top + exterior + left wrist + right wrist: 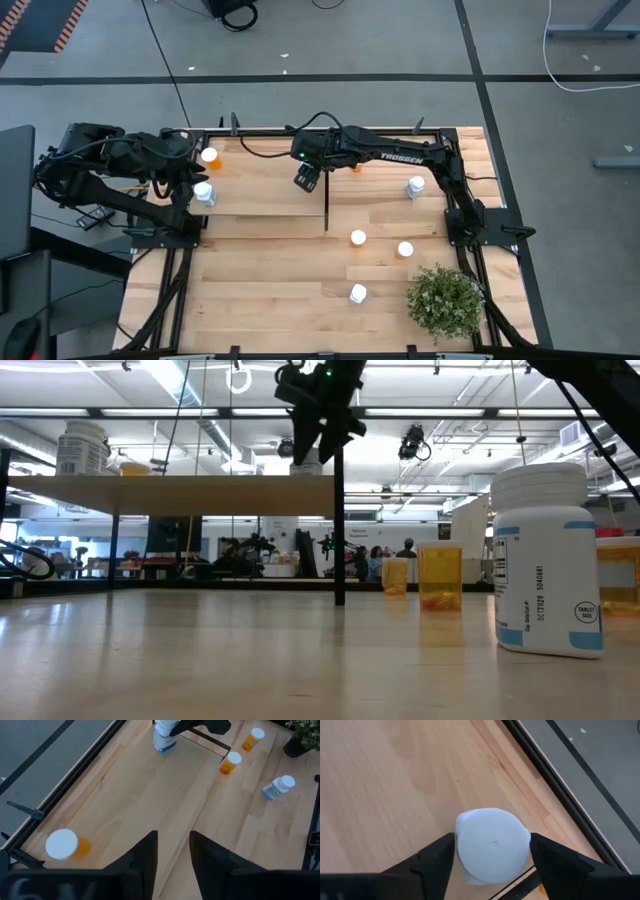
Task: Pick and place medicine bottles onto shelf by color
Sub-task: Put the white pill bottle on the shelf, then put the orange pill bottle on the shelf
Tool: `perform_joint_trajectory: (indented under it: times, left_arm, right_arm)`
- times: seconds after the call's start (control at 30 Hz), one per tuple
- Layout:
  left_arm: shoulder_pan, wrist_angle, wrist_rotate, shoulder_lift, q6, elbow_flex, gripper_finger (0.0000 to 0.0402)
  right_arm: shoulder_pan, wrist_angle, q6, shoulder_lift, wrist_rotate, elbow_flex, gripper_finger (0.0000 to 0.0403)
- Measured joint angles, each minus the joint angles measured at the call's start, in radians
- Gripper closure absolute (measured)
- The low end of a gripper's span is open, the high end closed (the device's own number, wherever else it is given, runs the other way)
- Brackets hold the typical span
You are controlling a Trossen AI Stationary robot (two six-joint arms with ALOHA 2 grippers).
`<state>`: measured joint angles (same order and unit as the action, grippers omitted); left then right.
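The white bottle (492, 845) stands upright on the shelf (265, 190), close to the black divider (327, 205). The right gripper (307, 180) hangs right over it, one jaw on each side of the round cap. Whether it pinches the cap or only sits beside it cannot be told.

Two more bottles stand at the shelf's other end: an orange one (209, 157) near the back edge and a pale one (203, 193) nearer the front. The left gripper (172, 837) is over that end. Its fingers (145, 855) are a little apart, with nothing between them.

Past the divider, on the table (260, 290), an orange bottle (357, 165) peeks out from under the right arm. A white bottle (416, 186) stands farther right. Three more white caps (358, 238) show on the front half, near the plant (445, 300).

In the low view, one clear orange bottle (440, 575) has something darker at its bottom. What it is cannot be made out
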<state>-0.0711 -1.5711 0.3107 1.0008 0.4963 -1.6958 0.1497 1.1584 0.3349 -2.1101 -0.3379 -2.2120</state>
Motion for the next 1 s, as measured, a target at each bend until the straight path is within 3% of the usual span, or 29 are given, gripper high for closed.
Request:
perform_joint_trajectory:
  times: [0.27, 0.57, 1.0]
  left_arm:
    - [0.000, 0.000, 0.003, 0.000, -0.001, 0.000, 0.0273]
    - [0.000, 0.005, 0.046, 0.000, 0.025, 0.000, 0.0272]
    - [0.000, 0.051, 0.071, 0.001, 0.010, 0.001, 0.0275]
  right_arm:
    - [-0.019, 0.001, 0.017, 0.055, -0.006, -0.004, 0.0107]
    - [-0.098, 0.166, 0.087, 0.171, -0.008, -0.005, 0.0105]
    - [-0.279, 0.338, 0.348, 0.180, 0.040, 0.034, 0.0101]
